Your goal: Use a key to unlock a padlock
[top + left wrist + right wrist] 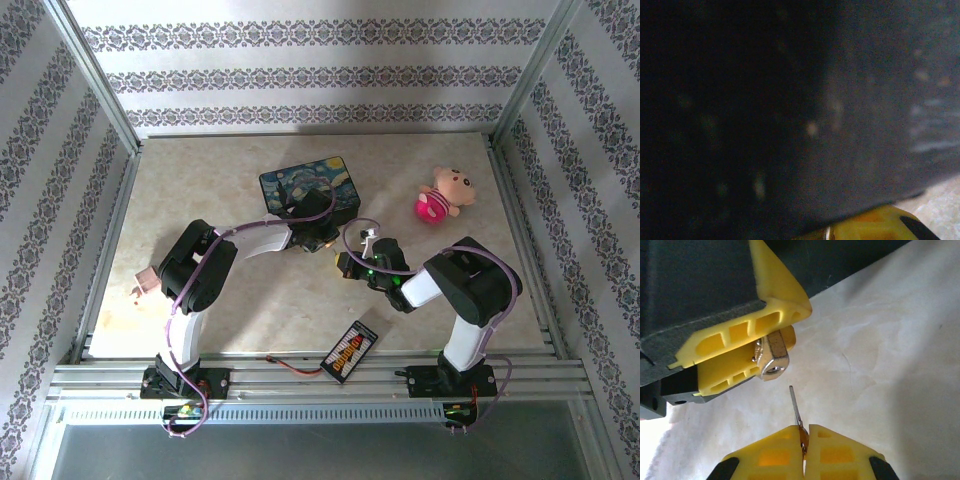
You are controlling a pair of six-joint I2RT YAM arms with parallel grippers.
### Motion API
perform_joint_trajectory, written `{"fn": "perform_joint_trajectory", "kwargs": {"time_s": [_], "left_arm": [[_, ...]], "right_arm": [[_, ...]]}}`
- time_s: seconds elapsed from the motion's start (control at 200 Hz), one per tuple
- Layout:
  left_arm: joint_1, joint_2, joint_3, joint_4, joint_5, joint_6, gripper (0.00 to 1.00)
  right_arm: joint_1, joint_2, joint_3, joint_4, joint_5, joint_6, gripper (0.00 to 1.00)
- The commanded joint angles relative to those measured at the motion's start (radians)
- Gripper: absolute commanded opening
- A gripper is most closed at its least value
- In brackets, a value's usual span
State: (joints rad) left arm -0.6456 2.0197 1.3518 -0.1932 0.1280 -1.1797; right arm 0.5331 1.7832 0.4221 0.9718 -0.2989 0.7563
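Beige marbled tabletop [250,300]; striped floral wallpaper [300,80]. Left gripper [777,337] clamped on padlock [772,356], beside painted box [310,185]. Right gripper [805,440] pinches key [795,404], its tip just short of the padlock. Left wrist view dark, probably the box side.

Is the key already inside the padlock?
No, the key ends just short of the padlock, with a visible gap between its tip and the lock.
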Motion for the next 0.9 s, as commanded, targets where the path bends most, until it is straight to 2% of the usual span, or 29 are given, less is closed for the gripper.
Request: {"fn": "perform_joint_trajectory", "kwargs": {"time_s": [0.0,0.894], "left_arm": [[0.020,0.019,-0.009,0.057,0.033,-0.055,0.12],[0.021,0.022,-0.033,0.081,0.067,-0.072,0.12]], "right_arm": [[0.012,-0.025,-0.006,0.057,0.008,-0.008,0.00],[0.015,-0.001,0.014,0.087,0.055,-0.008,0.00]]}}
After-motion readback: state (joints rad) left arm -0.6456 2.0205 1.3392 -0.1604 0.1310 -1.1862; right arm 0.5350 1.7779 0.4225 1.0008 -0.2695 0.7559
